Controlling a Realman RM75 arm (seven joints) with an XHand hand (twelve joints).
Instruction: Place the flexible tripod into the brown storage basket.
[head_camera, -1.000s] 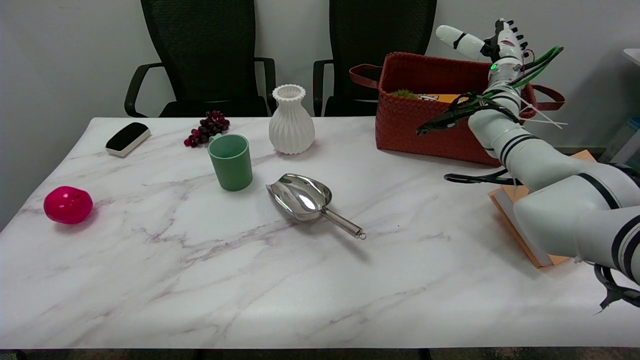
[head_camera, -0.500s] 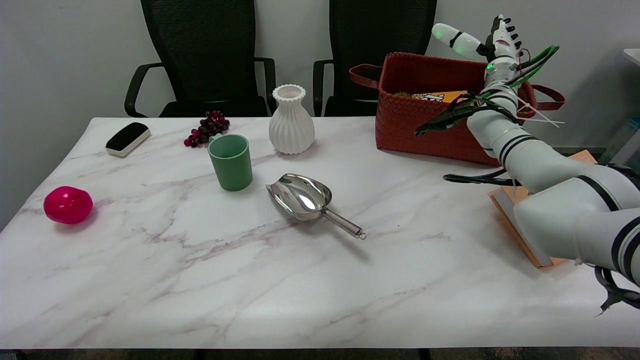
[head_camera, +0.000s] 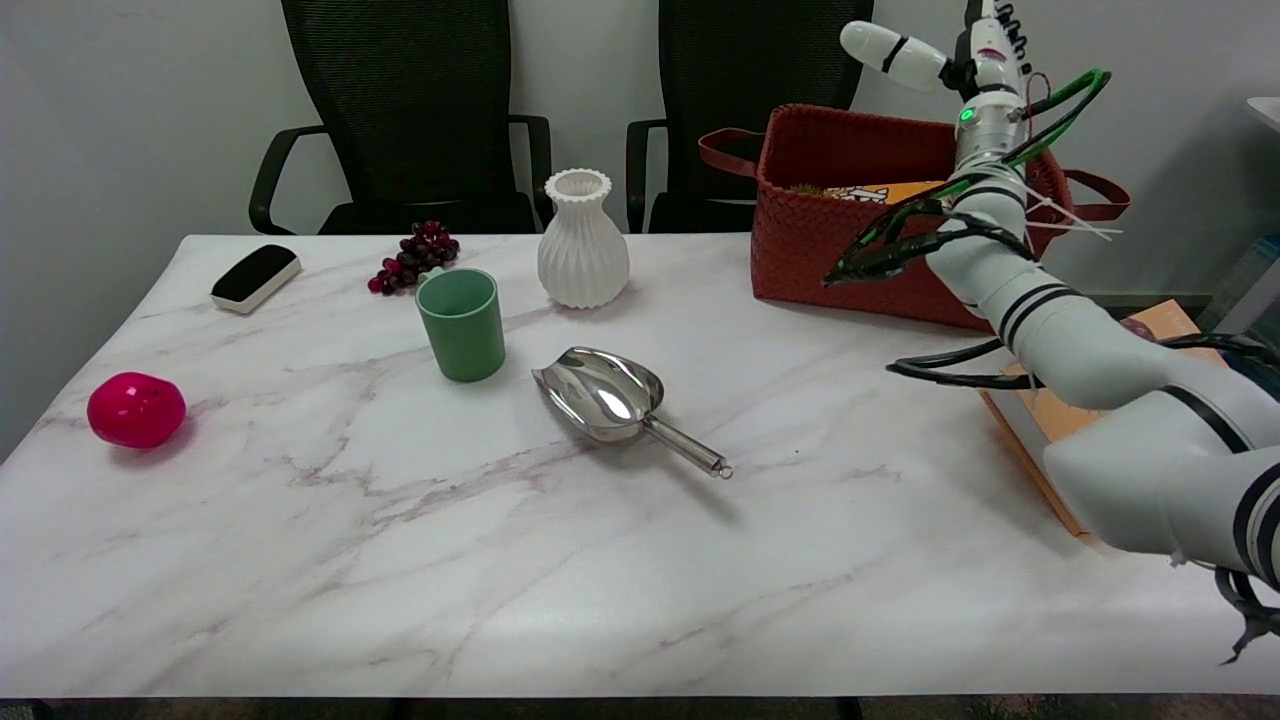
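Right hand sat at the upper right of the frame, raised above the far right end of the basket. One finger stretched left, the others pointed up and were cut by the top edge. Fingers apart, and I saw nothing in the grasp.

Tripod: I could not pick it out anywhere. It was not in my hand and not on the bare table. The green-and-black strands along my forearm looked like arm cabling bound with white ties, not the tripod. Judgement: it most likely lay inside the basket, hidden behind the near wall.

Step in hand, as I judged it: placing done, hand lifted off over the basket. The next move called for bringing the hand left, off the basket, high enough for the cabling to pass over the basket's rim and handle without snagging.

Containers:
- Basket, right of centre at the back of the table: an orange box showed above the rim, with a small green tuft to its left. The rest of the inside was hidden.
- Green cup, left of centre: upright, nothing seen inside.
- White vase, behind the cup: upright, inside not visible.
- Metal scoop, centre: bowl bare.
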